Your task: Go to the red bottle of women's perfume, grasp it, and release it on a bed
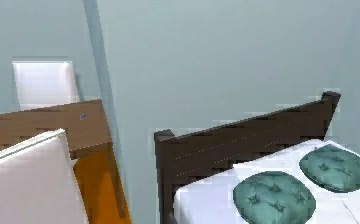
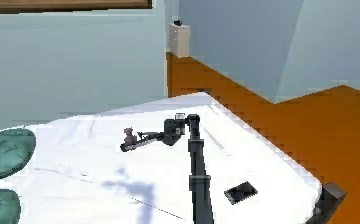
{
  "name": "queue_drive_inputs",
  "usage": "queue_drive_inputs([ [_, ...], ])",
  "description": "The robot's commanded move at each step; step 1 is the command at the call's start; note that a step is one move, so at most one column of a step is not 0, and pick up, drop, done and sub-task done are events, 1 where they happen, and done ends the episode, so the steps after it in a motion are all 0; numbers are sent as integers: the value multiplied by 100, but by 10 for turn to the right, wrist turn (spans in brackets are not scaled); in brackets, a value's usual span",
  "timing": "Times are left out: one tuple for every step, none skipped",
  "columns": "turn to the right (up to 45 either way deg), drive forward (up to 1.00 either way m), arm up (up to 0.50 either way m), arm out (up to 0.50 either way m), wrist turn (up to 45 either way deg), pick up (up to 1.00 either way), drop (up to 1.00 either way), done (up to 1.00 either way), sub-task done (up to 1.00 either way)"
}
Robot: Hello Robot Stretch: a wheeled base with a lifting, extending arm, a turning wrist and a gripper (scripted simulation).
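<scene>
In the arm side view the arm (image 2: 196, 180) rises as a dark bar from the bottom edge over the white sheet of the bed (image 2: 78, 190). At its far end the pincer (image 2: 128, 144) points toward that view's left, its thin fingers (image 2: 138, 142) slanting a little downward. Whether the pincer is spread or pressed together cannot be told.

A small blob (image 2: 129, 131) sits at the finger end, just above the tips in the picture, with the sheet behind it. It is too small to name as the perfume bottle. Its long axis, and which way it points, cannot be made out. Whether the pincer holds it, or it lies on the bed, cannot be told either. A faint shadow falls on the sheet below and to the left of the pincer.

A flat dark rectangle (image 2: 239, 190) lies on the sheet to the right of the arm, near the bed's edge. A dark bedpost (image 2: 333, 198) stands at the lower right corner. A teal cushion (image 2: 8, 150) lies at the left edge. Beyond the bed, orange-brown floor (image 2: 288, 110) runs to pale blue-green walls, and a small white box (image 2: 180, 37) stands against the far wall.

In the forward view a dark wooden headboard (image 1: 248, 140) stands against the wall, with two round teal cushions (image 1: 275, 197) on the white bedding. To the left is a wooden counter (image 1: 48, 125), with one white chair (image 1: 45, 82) behind it and another chair back (image 1: 28, 180) nearer the camera.
</scene>
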Motion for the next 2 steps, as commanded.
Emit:
queue_drive_inputs([
  [0, 0, -32, 0, 0, 0, 0, 0, 0],
  [0, 0, 0, 0, 0, 0, 100, 0, 0],
])
